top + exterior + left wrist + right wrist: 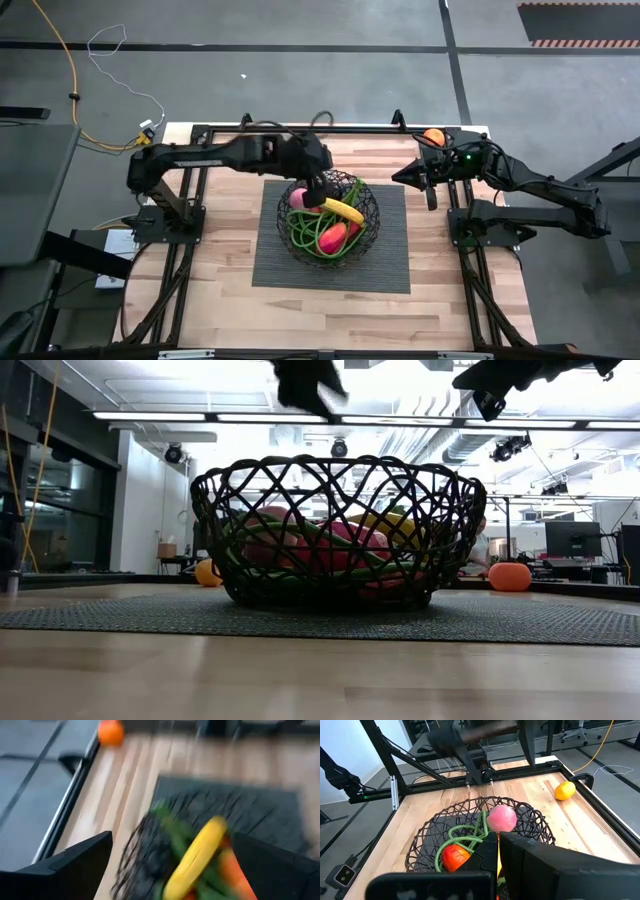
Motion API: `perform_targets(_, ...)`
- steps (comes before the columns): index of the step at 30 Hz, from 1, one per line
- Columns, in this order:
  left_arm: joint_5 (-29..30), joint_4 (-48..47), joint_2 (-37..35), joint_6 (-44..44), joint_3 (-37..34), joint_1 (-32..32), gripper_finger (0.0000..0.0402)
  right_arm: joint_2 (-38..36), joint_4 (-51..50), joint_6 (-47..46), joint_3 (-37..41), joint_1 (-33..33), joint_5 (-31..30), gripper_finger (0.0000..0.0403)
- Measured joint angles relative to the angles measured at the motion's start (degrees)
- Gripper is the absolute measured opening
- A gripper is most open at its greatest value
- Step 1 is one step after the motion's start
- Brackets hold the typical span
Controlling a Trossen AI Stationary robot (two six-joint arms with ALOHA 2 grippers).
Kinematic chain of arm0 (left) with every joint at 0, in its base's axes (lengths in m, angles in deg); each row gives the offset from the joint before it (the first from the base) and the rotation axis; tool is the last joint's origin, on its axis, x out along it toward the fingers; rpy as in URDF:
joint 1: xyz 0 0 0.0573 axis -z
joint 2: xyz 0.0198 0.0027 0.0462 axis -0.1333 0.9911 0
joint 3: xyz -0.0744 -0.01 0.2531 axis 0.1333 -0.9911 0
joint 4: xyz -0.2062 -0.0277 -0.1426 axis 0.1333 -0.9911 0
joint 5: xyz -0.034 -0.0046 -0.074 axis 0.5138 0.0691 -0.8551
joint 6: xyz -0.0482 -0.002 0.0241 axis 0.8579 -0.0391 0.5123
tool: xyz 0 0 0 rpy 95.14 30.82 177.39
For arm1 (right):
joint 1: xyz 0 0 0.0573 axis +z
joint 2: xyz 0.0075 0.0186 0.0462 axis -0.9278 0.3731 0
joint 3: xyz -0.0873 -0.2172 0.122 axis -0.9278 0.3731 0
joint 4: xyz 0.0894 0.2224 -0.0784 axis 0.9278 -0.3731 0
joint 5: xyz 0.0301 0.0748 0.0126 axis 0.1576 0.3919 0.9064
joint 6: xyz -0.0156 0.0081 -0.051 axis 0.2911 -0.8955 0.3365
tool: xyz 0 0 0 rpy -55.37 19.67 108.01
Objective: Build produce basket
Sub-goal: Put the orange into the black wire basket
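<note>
The black wire basket (330, 215) stands on a dark ribbed mat (390, 260) in the middle of the table. In it lie a yellow banana (197, 852), a pink peach (501, 818), a red pepper (455, 856) and long green beans (305, 232). My left gripper (318, 186) hangs open above the basket's far left rim, with nothing between its fingers (75, 865). My right gripper (402, 176) is shut and waits in the air by the table's far right side, pointing at the basket. One orange (433, 137) rests on the table behind it.
A yellow fruit (565, 790) lies on the bare wood near the table's far left, beside the frame rail. Black frame rails (190, 200) run along both sides of the table. Bare wood (330, 315) lies in front of the mat.
</note>
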Motion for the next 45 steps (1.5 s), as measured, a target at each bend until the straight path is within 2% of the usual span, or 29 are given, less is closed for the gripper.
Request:
perform_targets(3, -2.22, 4.03, -4.71, 4.50, -1.70, -0.22, 0.0400, -0.01, 0.17, 0.06, 0.00, 0.10, 0.01, 0.0000)
perform_targets(5, -2.16, 10.18, -8.61, 6.32, -4.82, -0.41, 0.0400, 0.00, 0.44, 0.11, 0.00, 0.26, 0.01, 0.0000)
perform_targets(12, -1.30, 32.70, -25.22, 12.45, -25.41, -1.21, 0.0400, 0.00, 3.89, -0.04, 0.00, 0.26, 0.02, 0.0000)
perform_targets(17, 1.37, 45.79, -36.43, 15.42, -40.07, -1.16, 0.0400, 0.00, 6.69, -0.28, 0.00, 0.26, 0.02, 0.0000)
perform_targets(22, 1.32, 57.95, -44.09, 17.82, -51.30, -1.17, 0.0400, 0.00, 8.65, -0.31, 0.00, 0.26, 0.02, 0.0000)
perform_targets(27, 1.63, 57.84, -47.10, 20.14, -57.09, -1.17, 0.0400, 0.00, 8.96, -0.81, 0.00, 0.26, 0.02, 0.0000)
perform_targets(35, -2.64, 55.27, -46.58, 20.13, -57.59, -1.12, 0.0396, 0.02, 8.96, -1.48, 0.00, 0.26, 0.02, 0.0000)
perform_targets(38, -2.50, 54.15, -46.61, 18.69, -57.60, -1.13, 0.0368, 0.02, 8.96, -1.55, 0.00, 0.26, 0.02, 0.0000)
perform_targets(40, -2.55, 53.81, -46.61, 17.50, -57.59, -1.15, 0.0329, 0.02, 8.96, -1.46, 0.00, 0.26, 0.02, 0.0000)
perform_targets(42, -2.68, 53.39, -46.63, 16.56, -57.59, -1.13, 0.0274, 0.02, 8.96, -1.64, 0.00, 0.26, 0.02, 0.0000)
perform_targets(45, -2.69, 52.85, -46.63, 15.10, -57.61, -1.13, 0.0164, 0.02, 8.96, -4.28, 0.00, 0.26, -0.40, 0.0000)
